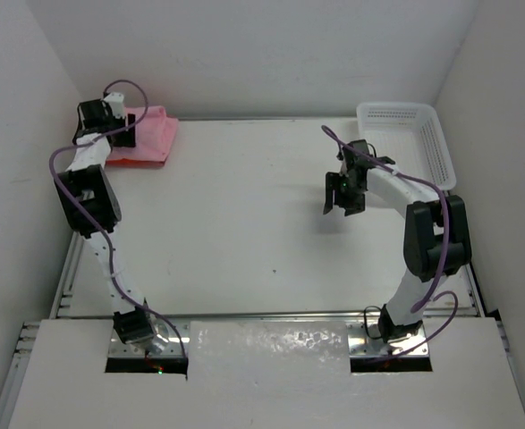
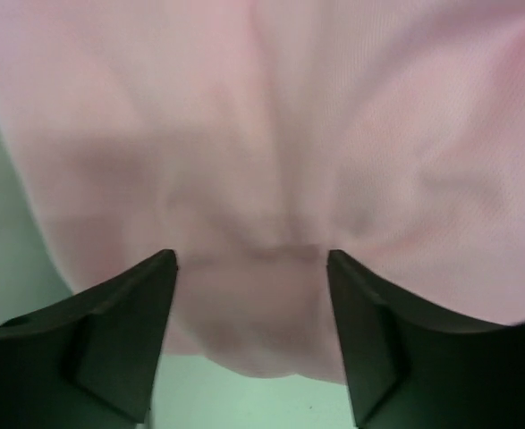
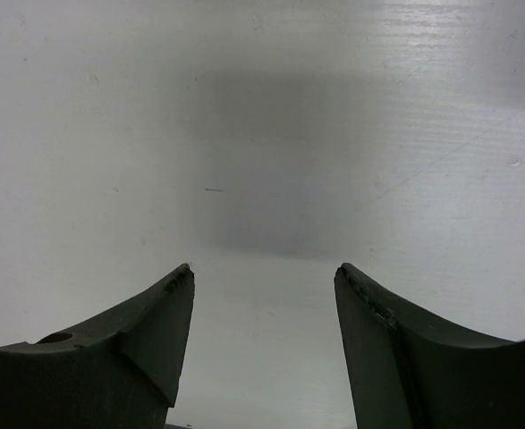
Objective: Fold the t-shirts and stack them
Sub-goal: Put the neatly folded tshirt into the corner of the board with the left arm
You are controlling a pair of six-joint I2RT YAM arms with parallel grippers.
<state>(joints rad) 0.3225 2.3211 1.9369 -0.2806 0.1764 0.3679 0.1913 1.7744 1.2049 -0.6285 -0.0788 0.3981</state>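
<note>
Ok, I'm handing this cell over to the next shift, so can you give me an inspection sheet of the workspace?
Surface: white table, small marks.
Job's things: t-shirts folded in a pile, far left corner, light pink on top.
Clutter: white basket, far right, looks empty.
Grippers: left gripper open over the pile; right gripper open above bare table.
Cables: purple cables along both arms.
Surroundings: white walls.

Desk (image 1: 244, 232) centre open between both arms, wide passage. Far-left corner taken by pink shirts (image 1: 155, 134), left gripper (image 2: 251, 257) low over them, walls close beside. Basket (image 1: 414, 125) fills the far-right corner.
</note>
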